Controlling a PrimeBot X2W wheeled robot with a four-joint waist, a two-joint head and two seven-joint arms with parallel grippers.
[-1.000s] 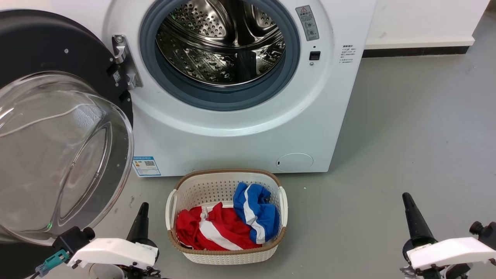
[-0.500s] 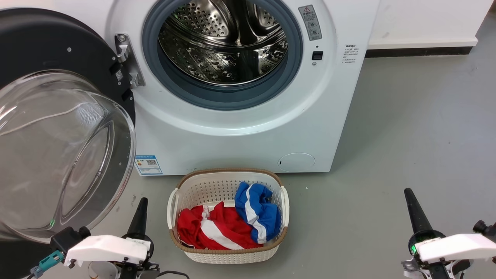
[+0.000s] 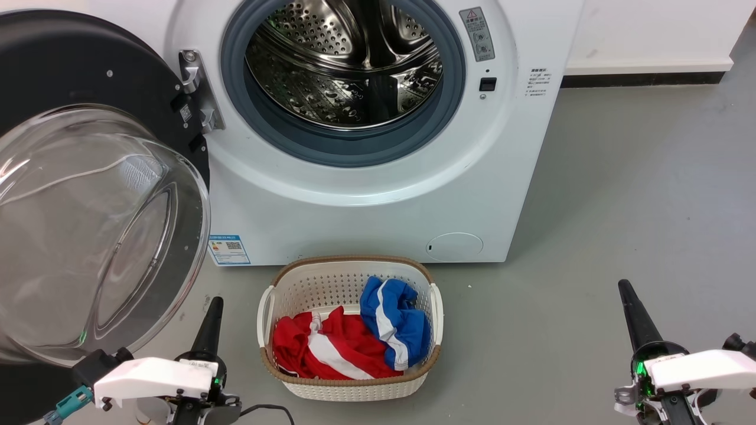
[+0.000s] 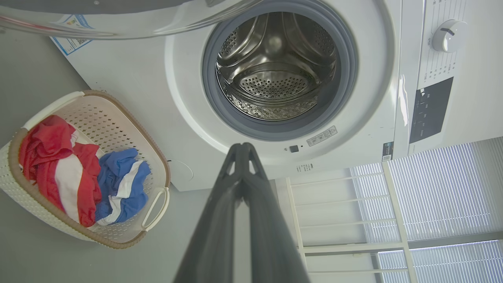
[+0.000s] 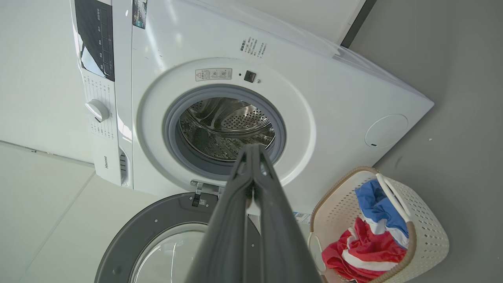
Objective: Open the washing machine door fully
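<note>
The white washing machine (image 3: 378, 200) stands ahead, its steel drum (image 3: 345, 59) exposed inside the grey gasket. The washing machine door (image 3: 88, 224), black-rimmed with a bulging clear glass bowl, hangs swung wide open on its hinge (image 3: 198, 88) at the left. In the right wrist view the door (image 5: 157, 232) lies below the drum opening (image 5: 226, 129). My left gripper (image 3: 214, 302) is shut, low at the left, just right of the glass bowl and apart from it. My right gripper (image 3: 625, 286) is shut, low at the right over bare floor. Both hold nothing, fingertips meeting in the left wrist view (image 4: 242, 146) and the right wrist view (image 5: 253, 148).
A white laundry basket (image 3: 349, 274) with red and blue clothes (image 3: 354, 342) sits on the grey floor before the machine, between my two grippers. A white wall with a dark skirting (image 3: 644, 77) runs at the back right. Open floor lies to the right.
The whole head view has shifted slightly right and up, so the camera moved. Both grippers hold their height and stay shut. The door holds its wide-open position.
</note>
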